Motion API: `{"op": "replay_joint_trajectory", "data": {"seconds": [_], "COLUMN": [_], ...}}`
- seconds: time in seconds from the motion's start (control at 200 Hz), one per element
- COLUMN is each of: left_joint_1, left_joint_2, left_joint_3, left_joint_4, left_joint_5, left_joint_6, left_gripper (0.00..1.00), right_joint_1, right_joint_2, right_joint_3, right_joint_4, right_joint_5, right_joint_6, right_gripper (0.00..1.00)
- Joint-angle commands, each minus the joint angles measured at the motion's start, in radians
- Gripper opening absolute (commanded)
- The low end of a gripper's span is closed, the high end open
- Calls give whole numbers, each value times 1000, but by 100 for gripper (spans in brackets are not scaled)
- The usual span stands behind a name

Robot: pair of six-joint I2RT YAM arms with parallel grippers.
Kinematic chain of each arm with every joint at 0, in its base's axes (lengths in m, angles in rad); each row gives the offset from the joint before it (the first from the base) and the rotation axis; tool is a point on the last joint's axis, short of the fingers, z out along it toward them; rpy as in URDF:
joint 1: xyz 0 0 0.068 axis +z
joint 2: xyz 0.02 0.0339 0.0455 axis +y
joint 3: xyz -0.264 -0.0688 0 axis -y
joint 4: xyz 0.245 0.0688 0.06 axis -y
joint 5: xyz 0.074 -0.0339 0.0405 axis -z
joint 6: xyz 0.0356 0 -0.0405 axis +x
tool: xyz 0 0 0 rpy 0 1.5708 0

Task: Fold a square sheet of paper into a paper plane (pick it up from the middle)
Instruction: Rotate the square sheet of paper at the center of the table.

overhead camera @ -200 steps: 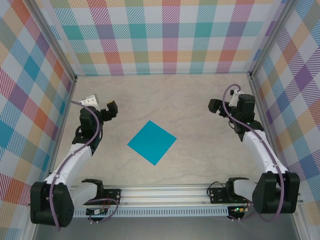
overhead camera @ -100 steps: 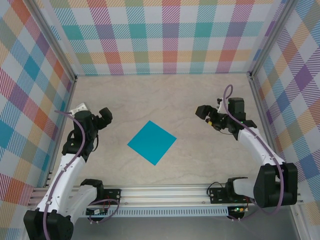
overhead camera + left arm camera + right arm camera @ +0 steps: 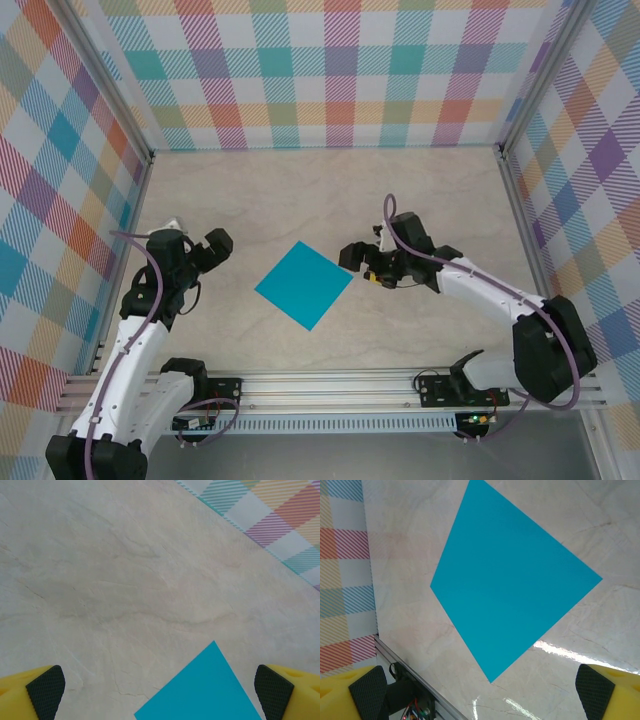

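The thin teal-blue square sheet of paper [image 3: 304,285] lies flat and unfolded, sharp-cornered, mid-way across the pale marbled table [image 3: 300,190]. The right gripper [image 3: 352,257] hovers just beside its right corner, jaws wide and empty, probably placed to reach the middle. The left gripper [image 3: 218,243] hangs well apart, equally wide and empty.

My left arm [image 3: 135,340] and right arm [image 3: 485,290] are built alike: white link shells between black joint housings, each on a black base [image 3: 545,385] fixed to a silver slotted rail [image 3: 340,385]. A lilac cable [image 3: 387,212] runs loose along each arm. My left gripper [image 3: 216,244] and right gripper [image 3: 352,256] have black bodies, their fingers [image 3: 10,682] are yellow with black cross-hatched pads [image 3: 46,690], and a small green light [image 3: 470,418] shows below my right base.
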Motion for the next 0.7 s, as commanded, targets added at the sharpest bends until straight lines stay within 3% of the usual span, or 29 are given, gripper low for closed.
{"op": "replay_joint_trajectory", "data": {"seconds": [0.0, 0.37, 0.695], "left_joint_1": [16, 16, 16], "left_joint_2": [-9, -9, -19], "left_joint_3": [-21, 4, 20], "left_joint_4": [-36, -118, -168], "left_joint_5": [89, 128, 69], "left_joint_6": [-11, 17, 32], "left_gripper": [100, 100, 100], "right_joint_1": [50, 225, 340], "right_joint_2": [23, 163, 399], "right_joint_3": [10, 102, 304], "right_joint_4": [7, 26, 25], "right_joint_5": [62, 104, 80], "right_joint_6": [39, 133, 148], "right_gripper": [100, 100, 100]}}
